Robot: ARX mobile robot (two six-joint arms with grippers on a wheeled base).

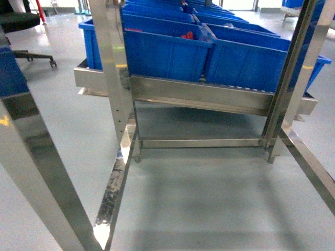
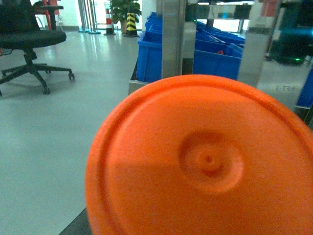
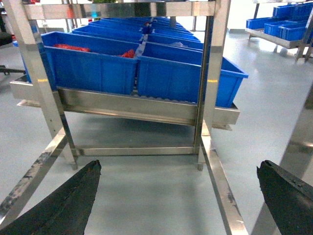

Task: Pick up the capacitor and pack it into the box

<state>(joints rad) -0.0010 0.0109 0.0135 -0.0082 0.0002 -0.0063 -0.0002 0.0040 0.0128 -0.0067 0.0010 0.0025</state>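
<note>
Steel rack uprights (image 3: 213,73) just ahead of the wide-open right end effector (image 3: 178,196), risking a clip; left end effector's state hidden behind the orange capacitor (image 2: 205,161).

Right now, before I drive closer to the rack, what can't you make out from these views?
- Left gripper: left wrist view, blocked by the orange disc.
- Box: in no view.
- Red items in the blue bins: head view, too small to identify.
- Right gripper: right wrist view, only the fingertips show, spread apart.
</note>
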